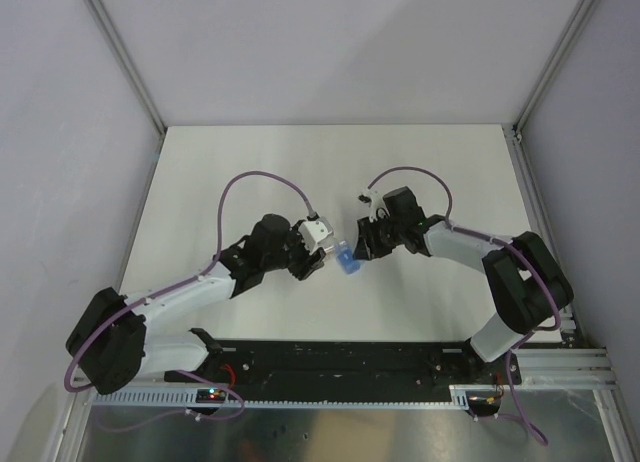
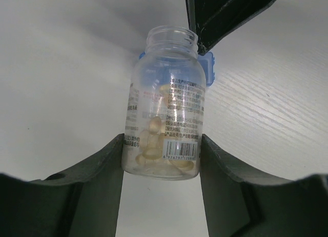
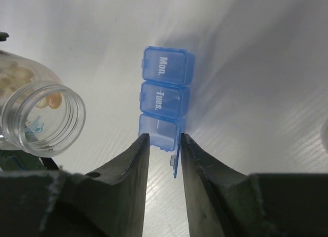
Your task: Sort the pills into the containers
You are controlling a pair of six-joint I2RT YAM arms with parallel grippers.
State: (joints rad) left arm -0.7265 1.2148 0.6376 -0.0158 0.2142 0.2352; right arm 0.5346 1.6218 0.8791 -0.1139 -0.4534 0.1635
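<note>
The containers (image 3: 163, 96) are a blue strip of three joined compartments lying flat on the white table; two lids read "Mon." and "Tues." The nearest compartment's lid (image 3: 176, 162) stands flipped open. My right gripper (image 3: 165, 139) is open, its tips flanking that near compartment, the right finger against the raised lid. My left gripper (image 2: 163, 150) is shut on a clear labelled bottle (image 2: 166, 103) holding pale yellowish pills (image 2: 154, 126). The bottle's uncapped mouth (image 3: 43, 119) points toward the strip, just left of it. From above, the strip (image 1: 346, 259) lies between both grippers.
White tabletop (image 1: 330, 172) stretches behind the arms, bounded by grey walls and metal corner rails (image 1: 120, 57). Purple cables (image 1: 260, 177) loop over each arm. A black base rail (image 1: 340, 357) runs along the near edge.
</note>
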